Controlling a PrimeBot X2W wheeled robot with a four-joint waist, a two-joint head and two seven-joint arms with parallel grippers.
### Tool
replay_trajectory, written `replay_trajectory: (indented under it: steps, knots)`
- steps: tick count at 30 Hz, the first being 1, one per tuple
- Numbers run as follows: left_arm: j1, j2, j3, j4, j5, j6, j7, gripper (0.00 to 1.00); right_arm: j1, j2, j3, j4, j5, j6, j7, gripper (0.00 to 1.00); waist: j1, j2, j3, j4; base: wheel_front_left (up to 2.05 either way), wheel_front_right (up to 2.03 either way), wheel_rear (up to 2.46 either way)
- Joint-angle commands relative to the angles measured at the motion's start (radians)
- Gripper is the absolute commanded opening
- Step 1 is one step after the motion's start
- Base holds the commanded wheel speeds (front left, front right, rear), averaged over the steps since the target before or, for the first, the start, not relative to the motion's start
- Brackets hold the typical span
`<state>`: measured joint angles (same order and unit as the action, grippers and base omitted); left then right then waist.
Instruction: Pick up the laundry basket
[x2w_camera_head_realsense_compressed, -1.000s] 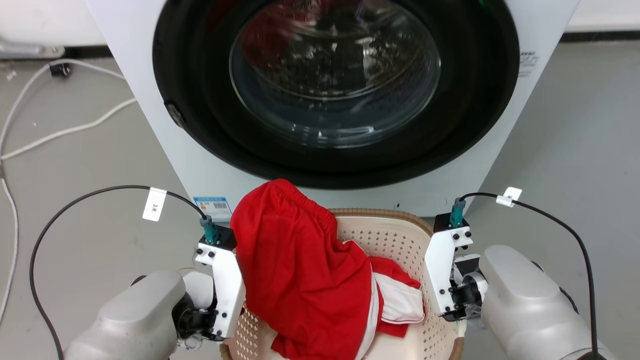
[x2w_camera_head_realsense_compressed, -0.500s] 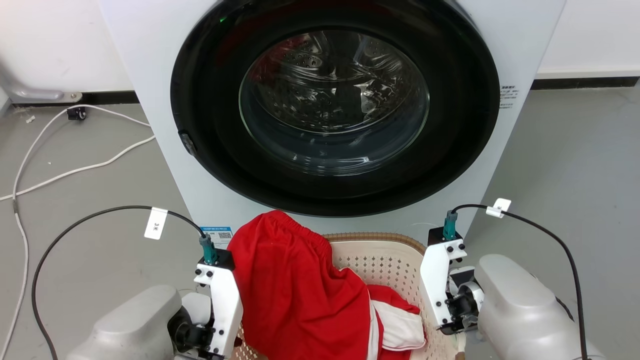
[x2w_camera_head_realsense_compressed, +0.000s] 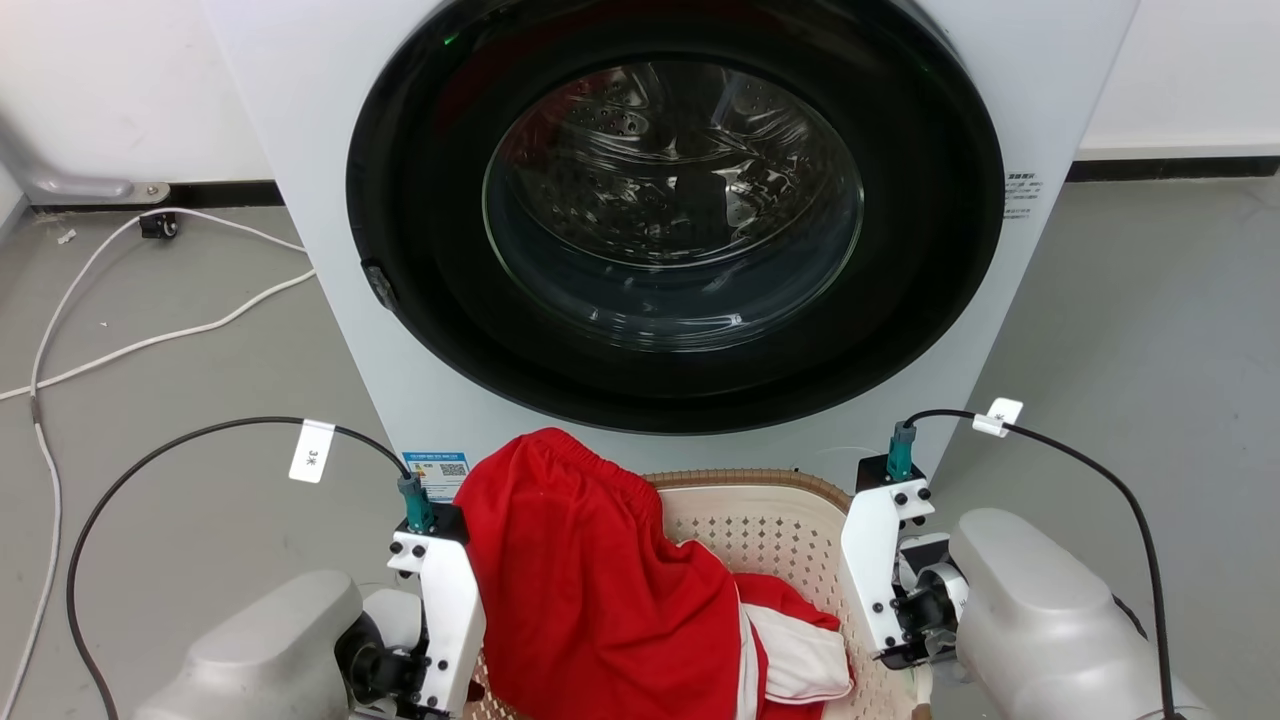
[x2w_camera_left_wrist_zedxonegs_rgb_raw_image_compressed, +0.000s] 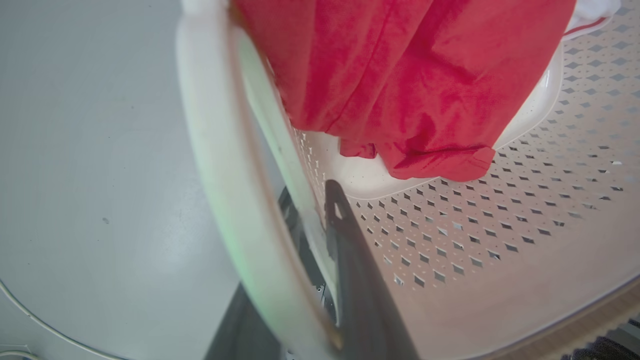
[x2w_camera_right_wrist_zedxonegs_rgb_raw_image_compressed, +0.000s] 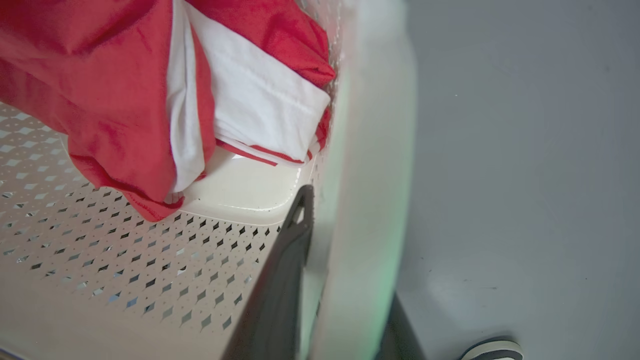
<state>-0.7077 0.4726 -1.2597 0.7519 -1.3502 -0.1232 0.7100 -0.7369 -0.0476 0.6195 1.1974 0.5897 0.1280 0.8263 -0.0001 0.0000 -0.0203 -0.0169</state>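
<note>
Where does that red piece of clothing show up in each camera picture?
Head view: red garment, lower middle, lying over the laundry basket's left side.
Left wrist view: red garment, top middle to right.
Right wrist view: red garment, upper left.
Shared landmark: the basket's perforated cream wall.

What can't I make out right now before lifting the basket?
- Near end of the cream perforated plastic laundry basket: cut off by the head view's bottom edge.
- Its floor: mostly hidden under the red cloth garment, head view.
- Closure of left gripper and right gripper: outer fingers mostly behind the basket's own rim, wrist views.
</note>
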Motion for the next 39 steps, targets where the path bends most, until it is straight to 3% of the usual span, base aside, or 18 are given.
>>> replay_trajectory:
  steps: [1, 39]
  knots:
    - [-0.009, 0.0, -0.011, 0.001, 0.004, -0.013, 0.016, 0.0, -0.026, -0.005, 0.006, -0.003, 0.003, 0.005, -0.014, 0.0, 0.0001, 0.0, 0.0, 0.001, 0.0, 0.0, 0.0]
    - [-0.034, -0.008, -0.021, 0.023, -0.007, -0.013, 0.031, 0.0, -0.053, -0.005, 0.07, 0.025, 0.069, 0.005, -0.039, 0.0, 0.0001, 0.0, 0.007, 0.001, 0.0, 0.0, 0.0]
